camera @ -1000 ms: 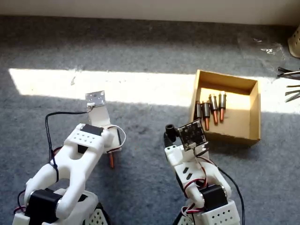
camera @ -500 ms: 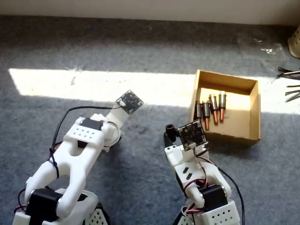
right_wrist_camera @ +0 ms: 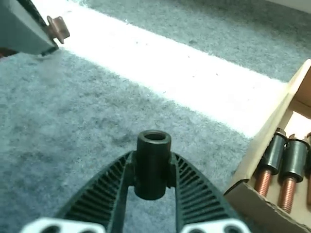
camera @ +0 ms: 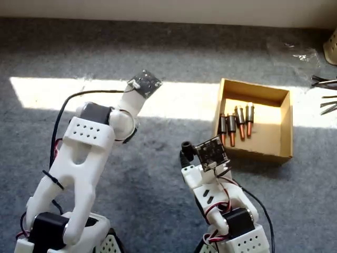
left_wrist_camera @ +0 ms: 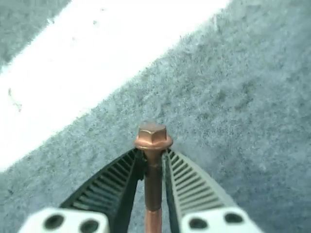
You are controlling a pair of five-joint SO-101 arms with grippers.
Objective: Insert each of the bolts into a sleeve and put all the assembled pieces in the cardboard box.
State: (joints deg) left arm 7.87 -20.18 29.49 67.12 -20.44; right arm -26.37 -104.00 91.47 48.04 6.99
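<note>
Left wrist view | left gripper point(left_wrist_camera: 153, 154) clamps bolt point(left_wrist_camera: 152, 138), head outward; right gripper point(right_wrist_camera: 152, 160) pinches sleeve point(right_wrist_camera: 153, 145), bore seemingly outward

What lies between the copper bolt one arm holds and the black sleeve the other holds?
Only bare grey carpet. The right wrist view shows it, from the sleeve in the right gripper across to the bolt in the left gripper.

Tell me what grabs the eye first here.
The left gripper clamps a copper bolt, head outward, above the grey carpet. The right gripper holds a black sleeve, bore facing out. Right of both arms, the cardboard box holds four assembled pieces.
</note>
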